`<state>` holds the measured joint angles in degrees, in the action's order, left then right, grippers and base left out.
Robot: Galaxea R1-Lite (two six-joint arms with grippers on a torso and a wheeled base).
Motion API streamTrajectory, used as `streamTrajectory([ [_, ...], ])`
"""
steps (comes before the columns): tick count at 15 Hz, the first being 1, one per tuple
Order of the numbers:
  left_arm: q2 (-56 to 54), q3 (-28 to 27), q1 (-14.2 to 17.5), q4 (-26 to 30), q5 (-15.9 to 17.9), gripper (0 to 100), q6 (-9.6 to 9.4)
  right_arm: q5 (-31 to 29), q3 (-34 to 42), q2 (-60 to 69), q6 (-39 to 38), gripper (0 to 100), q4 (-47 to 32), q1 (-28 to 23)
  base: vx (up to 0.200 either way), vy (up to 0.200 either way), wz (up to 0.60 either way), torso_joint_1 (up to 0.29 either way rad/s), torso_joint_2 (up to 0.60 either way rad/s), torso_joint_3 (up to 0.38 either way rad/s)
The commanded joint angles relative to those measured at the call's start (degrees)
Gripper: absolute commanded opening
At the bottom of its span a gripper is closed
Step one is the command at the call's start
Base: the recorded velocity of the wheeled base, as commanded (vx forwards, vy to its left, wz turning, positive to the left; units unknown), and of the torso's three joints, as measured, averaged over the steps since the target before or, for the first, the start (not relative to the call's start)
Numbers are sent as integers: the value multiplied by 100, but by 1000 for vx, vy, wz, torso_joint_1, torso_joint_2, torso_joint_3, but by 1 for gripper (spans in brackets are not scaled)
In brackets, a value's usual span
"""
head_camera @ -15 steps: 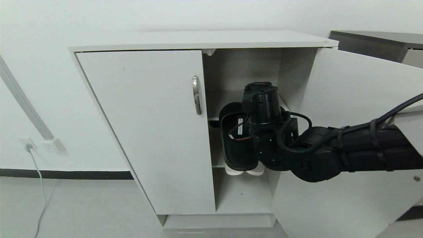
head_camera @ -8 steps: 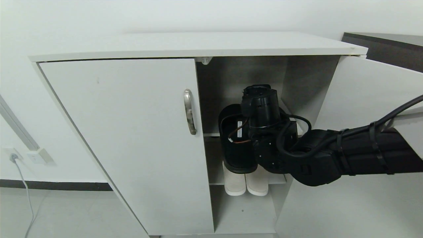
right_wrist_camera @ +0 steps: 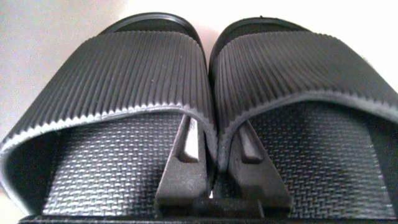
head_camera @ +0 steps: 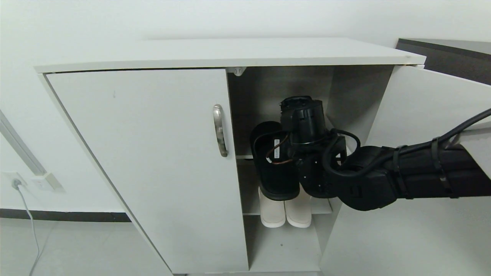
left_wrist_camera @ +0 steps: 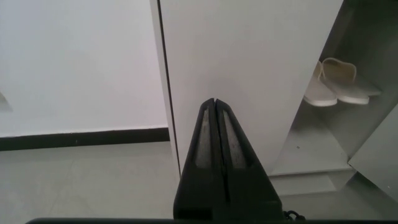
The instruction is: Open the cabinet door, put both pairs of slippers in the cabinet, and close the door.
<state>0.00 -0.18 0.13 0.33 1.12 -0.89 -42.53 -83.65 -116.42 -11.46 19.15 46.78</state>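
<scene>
The white cabinet [head_camera: 230,50] fills the middle of the head view. Its left door [head_camera: 145,161] is closed and carries a metal handle [head_camera: 218,130] near the inner edge. The right door [head_camera: 429,111] stands wide open toward the right edge of the frame. The right arm [head_camera: 402,178] comes in from the right side and ends in the open half of the cabinet, a little right of centre. There the right gripper [right_wrist_camera: 214,155] holds the black slippers [head_camera: 274,165]. In the right wrist view its two fingers [right_wrist_camera: 186,146] go under the ribbed straps, one finger inside each slipper, and they press the two neighbouring strap edges together between them, so the gripper is almost closed around the pair. In the head view the black slippers are at the height of the upper shelf [head_camera: 243,156]; their far end is over this shelf and their near end hangs lower, in front of it (I cannot tell if they touch the shelf). Just below them, in the lower centre of the frame, the white slippers [head_camera: 285,212] lie side by side on the lower shelf [head_camera: 322,209], and their near ends stick out a little over its front edge. The left gripper [left_wrist_camera: 214,124] is in front of the closed door, low, with its fingers pressed flat together and nothing between them. At the lower left of the head view, a wall socket [head_camera: 15,183] with a cable is on the wall.
</scene>
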Motion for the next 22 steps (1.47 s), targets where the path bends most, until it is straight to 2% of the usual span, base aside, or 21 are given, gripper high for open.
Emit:
streamTrajectory([
  [1, 0, 1, 4, 2, 2, 0, 1, 43, -345, -162, -23, 0, -219, -142, 0, 0, 0, 0, 0, 0],
  [6, 0, 1, 4, 2, 2, 0, 1, 61, -1610, -724, -41, 0, -1036, -371, 0, 0, 0, 0, 0, 0],
  [7, 0, 1, 4, -7, 2, 0, 1, 61, -1628, -724, -41, 0, -1045, -371, 0, 0, 0, 0, 0, 0],
  [8, 0, 1, 4, 2, 2, 0, 1, 61, -2076, -962, -49, 0, -1168, -441, 0, 0, 0, 0, 0, 0],
  [13, 0, 1, 4, 2, 2, 0, 1, 61, -2999, -1392, -41, 0, -1484, -573, 0, 0, 0, 0, 0, 0],
  [16, 0, 1, 4, 2, 2, 0, 1, 61, -3094, -1489, -41, 0, -1731, -626, 0, 0, 0, 0, 0, 0],
  [22, 0, 1, 4, 2, 2, 0, 1, 61, -3094, -1524, -49, 0, -1713, -679, 0, 0, 0, 0, 0, 0],
])
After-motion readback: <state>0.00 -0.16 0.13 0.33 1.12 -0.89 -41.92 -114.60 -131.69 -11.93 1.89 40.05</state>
